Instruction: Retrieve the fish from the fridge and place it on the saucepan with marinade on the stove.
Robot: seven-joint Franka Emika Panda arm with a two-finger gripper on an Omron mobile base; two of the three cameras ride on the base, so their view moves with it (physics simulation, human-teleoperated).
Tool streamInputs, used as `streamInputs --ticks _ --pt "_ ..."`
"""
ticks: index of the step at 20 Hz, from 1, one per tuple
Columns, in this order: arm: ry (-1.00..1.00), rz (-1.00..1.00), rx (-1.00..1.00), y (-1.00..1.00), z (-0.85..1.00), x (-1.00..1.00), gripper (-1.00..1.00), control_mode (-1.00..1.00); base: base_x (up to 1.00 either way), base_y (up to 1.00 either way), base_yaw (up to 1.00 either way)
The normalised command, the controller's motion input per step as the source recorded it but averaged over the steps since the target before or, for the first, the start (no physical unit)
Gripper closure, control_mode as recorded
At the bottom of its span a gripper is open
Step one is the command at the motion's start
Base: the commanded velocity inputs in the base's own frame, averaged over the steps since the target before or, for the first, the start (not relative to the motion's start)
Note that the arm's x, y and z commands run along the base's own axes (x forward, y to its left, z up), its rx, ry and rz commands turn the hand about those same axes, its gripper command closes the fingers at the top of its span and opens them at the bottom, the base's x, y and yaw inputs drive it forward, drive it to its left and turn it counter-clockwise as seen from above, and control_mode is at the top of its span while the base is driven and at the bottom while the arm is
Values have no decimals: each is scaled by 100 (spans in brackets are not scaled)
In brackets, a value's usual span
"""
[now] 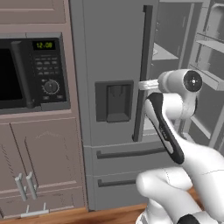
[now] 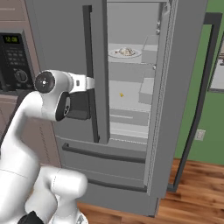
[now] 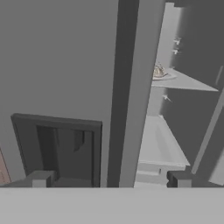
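The fridge (image 1: 109,48) (image 2: 61,35) has its left door shut and its right door (image 2: 179,87) swung wide. On an upper shelf inside, the fish (image 2: 126,51) (image 3: 158,71) lies on a white round plate (image 2: 117,54). My gripper (image 3: 110,180) is open and holds nothing. It faces the shut left door (image 3: 57,65) at the long vertical handle (image 3: 127,87), above the dispenser recess (image 3: 57,148), well short of the fish. The hand (image 2: 85,82) (image 1: 148,85) sits in front of that handle. The saucepan, marinade and stove are out of view.
A black-fronted microwave (image 1: 30,74) sits in brown cabinets (image 1: 43,166) left of the fridge. Pale shelves (image 2: 127,98) carry a tiny yellow speck (image 2: 121,94). Two bottom drawers (image 1: 127,168) lie below the doors. The open door's bins (image 1: 210,48) stand at the right.
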Motion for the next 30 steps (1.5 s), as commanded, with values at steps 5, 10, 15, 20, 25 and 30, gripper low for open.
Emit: streamInputs --ticks 5,10,15,20,25,30 --pt "0 0 1 0 0 49 -100 -100 0 0 0" --pt "0 0 0 0 0 58 -100 -100 0 0 0" --pt "0 0 2 0 2 61 -100 -100 0 0 0" --pt "1 0 0 0 0 66 -100 -100 0 0 0" --pt "0 0 0 0 0 62 -100 -100 0 0 0" --pt "0 0 0 -5 0 58 -100 -100 0 0 0"
